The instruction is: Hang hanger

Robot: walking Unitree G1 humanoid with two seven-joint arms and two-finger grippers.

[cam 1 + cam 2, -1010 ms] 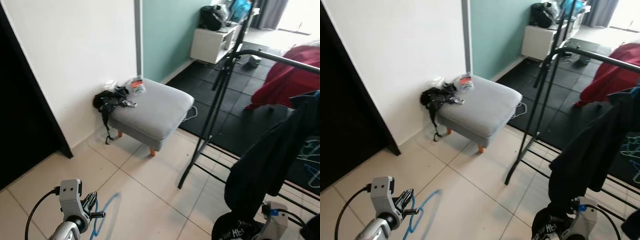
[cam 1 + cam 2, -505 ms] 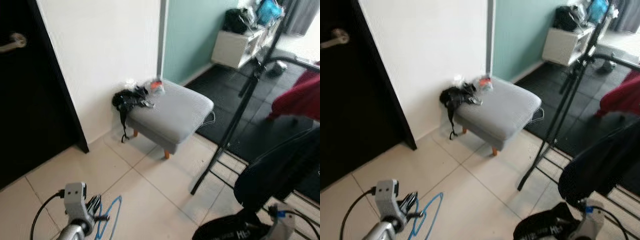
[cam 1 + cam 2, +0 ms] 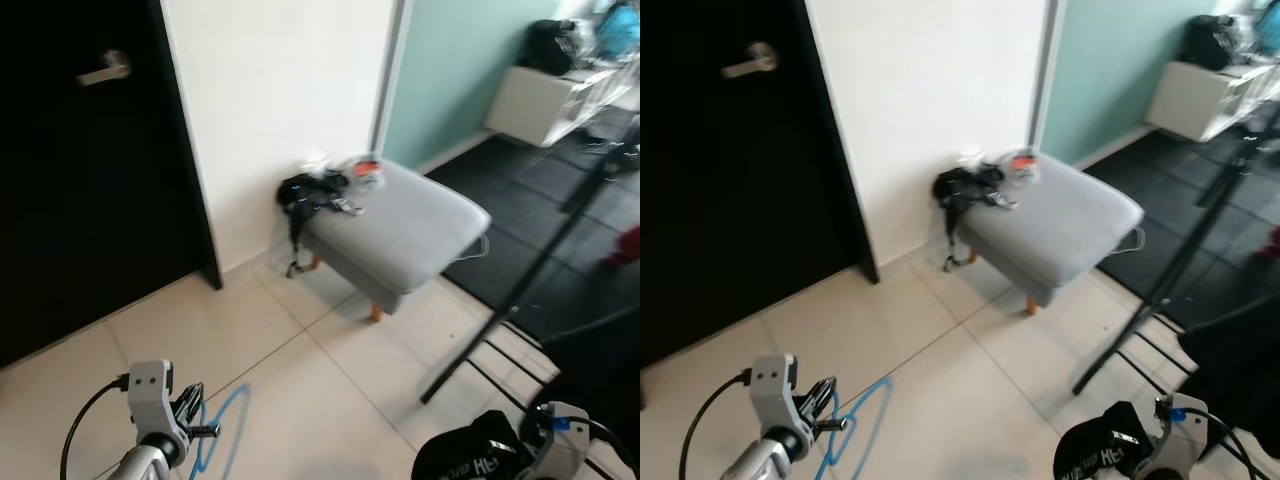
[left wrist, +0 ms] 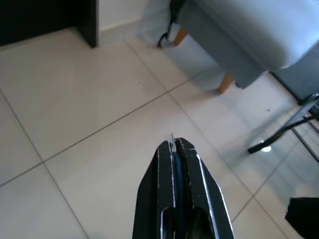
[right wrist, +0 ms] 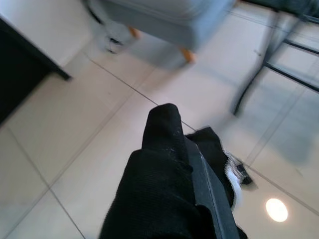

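Blue hanger (image 3: 855,420) pinched in left gripper (image 4: 173,149); garment lettering unreadable.

A grey footstool (image 3: 410,225) on the tiled floor (image 3: 270,350) carries black straps (image 3: 305,190).

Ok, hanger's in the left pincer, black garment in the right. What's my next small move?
Probably keep turning left, away from the rack. The head views face the door and the grey footstool, with the rack at the right edge. The left pincer is shut on the blue hanger; the right pincer holds the black garment.
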